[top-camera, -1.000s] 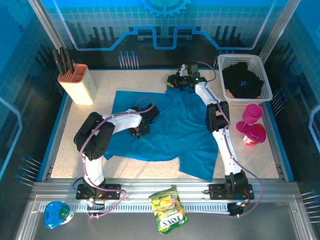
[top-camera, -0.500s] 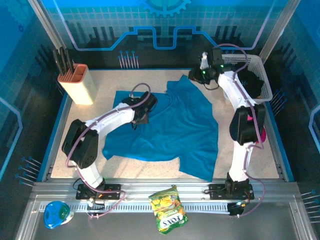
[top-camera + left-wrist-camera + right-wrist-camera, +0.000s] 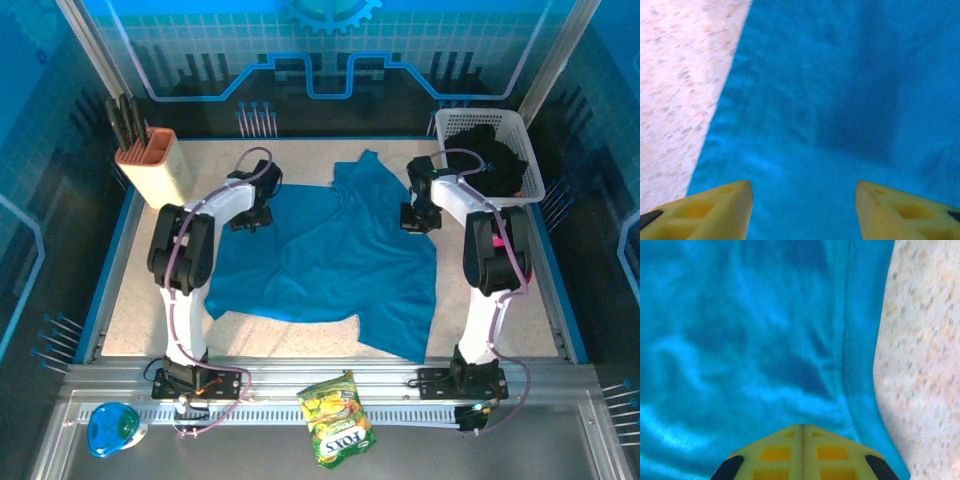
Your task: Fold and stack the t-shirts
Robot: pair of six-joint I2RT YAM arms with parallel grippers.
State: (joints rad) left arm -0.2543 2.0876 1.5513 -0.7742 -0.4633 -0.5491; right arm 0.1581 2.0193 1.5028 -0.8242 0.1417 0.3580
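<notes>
The large teal-blue t-shirt (image 3: 320, 250) lies spread and wrinkled across the middle of the table. My left gripper (image 3: 248, 215) hovers over its upper left part, near the cloth's left edge. In the left wrist view the left gripper (image 3: 803, 200) is open, with only teal-blue fabric (image 3: 830, 100) between its yellow fingertips (image 3: 722, 207). My right gripper (image 3: 415, 216) is at the shirt's upper right edge. In the right wrist view the right gripper (image 3: 802, 432) is shut, fingers pressed together with nothing between them, just above the shirt's hem (image 3: 850, 365). The black t-shirt (image 3: 490, 160) lies bunched in the white basket (image 3: 448, 122).
A knife block (image 3: 152, 165) stands at the back left. A snack bag (image 3: 335, 420) and a blue object (image 3: 112, 428) lie on the near rail. A sliver of pink cup (image 3: 497, 243) shows behind the right arm. Bare table (image 3: 925, 365) lies right of the shirt.
The right arm has swung from the shirt's top end down to its upper right edge. The left gripper has moved up and left across the shirt toward its upper left corner.
</notes>
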